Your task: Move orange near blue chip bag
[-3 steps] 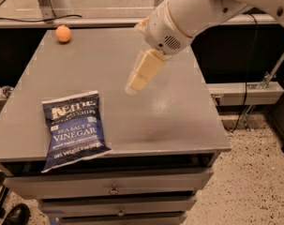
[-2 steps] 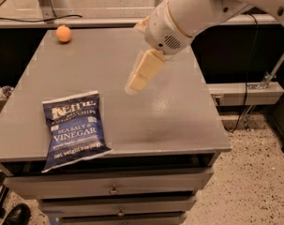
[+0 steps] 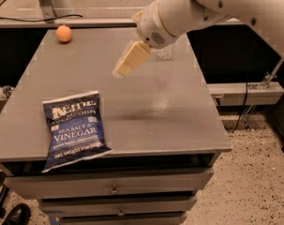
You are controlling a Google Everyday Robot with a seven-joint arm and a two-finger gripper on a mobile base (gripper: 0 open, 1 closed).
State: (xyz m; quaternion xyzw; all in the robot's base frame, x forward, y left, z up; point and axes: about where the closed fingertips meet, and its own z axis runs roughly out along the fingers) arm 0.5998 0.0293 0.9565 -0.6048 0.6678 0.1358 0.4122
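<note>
At the far left corner of the table (image 3: 179,116) sits the orange (image 3: 63,33), alone and close to the back edge, well apart from everything else. The chip bag (image 3: 74,128) lies flat, label up, at the near left corner, with its lower end hanging a little over the front edge.

The gripper (image 3: 121,70) hangs in the air over the middle of the table, nearer the far edge, and holds nothing. Its fingers are wide apart. The gripper slants down and toward the left side, which suggests the arm is set up to reach across for the fruit, so the pick-up is not yet begun.

The bare surface on the bag's far side looks like the natural spot to set the orange down. Being round, it may roll, and a clumsy touch at that corner could push it off the back edge.
</note>
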